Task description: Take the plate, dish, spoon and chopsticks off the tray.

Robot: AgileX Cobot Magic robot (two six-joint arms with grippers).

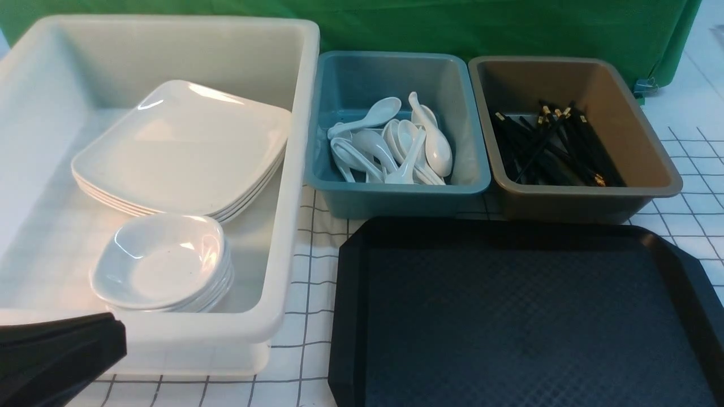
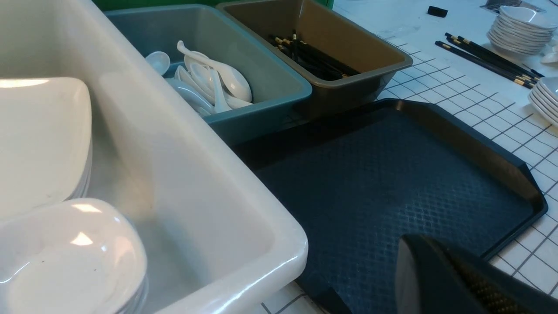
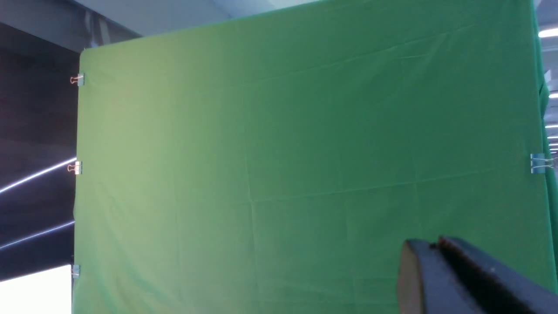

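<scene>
tray (image 1: 526,316) bare | left fingers (image 2: 440,270) pressed together, right fingers (image 3: 436,266) near-closed, empty | risk: left arm clipping white tub (image 1: 294,169)

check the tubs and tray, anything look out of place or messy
Nothing stands out. The tray is bare, the plates and small dishes sit stacked in the white tub, spoons lie loosely piled in the teal tub, and chopsticks in the brown tub. No spills or damage visible.
</scene>
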